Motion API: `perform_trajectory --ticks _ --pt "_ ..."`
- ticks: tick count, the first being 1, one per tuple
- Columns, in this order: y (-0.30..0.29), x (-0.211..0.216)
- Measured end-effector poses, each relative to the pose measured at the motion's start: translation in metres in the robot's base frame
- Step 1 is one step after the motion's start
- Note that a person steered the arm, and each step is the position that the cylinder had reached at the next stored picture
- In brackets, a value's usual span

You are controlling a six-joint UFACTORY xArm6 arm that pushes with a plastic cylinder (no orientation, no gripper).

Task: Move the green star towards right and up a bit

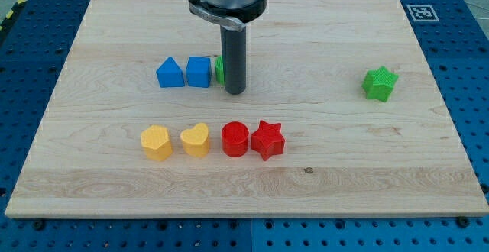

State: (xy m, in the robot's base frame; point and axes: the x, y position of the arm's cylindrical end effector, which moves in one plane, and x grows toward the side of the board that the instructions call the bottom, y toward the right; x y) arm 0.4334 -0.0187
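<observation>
The green star (pixel 380 83) sits alone at the view's right side of the wooden board (pixel 344 153). My tip (pixel 234 92) is far to its left, near the board's upper middle. The rod stands right in front of a second green block (pixel 218 69), which is mostly hidden behind it, so its shape cannot be told. The tip is next to that block's right side, about a third of the board's width away from the green star.
A blue house-shaped block (pixel 170 73) and a blue cube (pixel 199 72) stand in a row left of the hidden green block. Lower down, a row holds a yellow hexagon (pixel 157 142), a yellow heart (pixel 195 140), a red cylinder (pixel 235 139) and a red star (pixel 267 140).
</observation>
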Motion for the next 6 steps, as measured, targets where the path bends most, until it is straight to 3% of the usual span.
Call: perform_trajectory --ticks 1,2,4,5,6 --pt "0.035 0.01" --pt "0.097 0.05" --pt "0.257 0.037" --pt "0.28 0.002" --pt "0.259 -0.008"
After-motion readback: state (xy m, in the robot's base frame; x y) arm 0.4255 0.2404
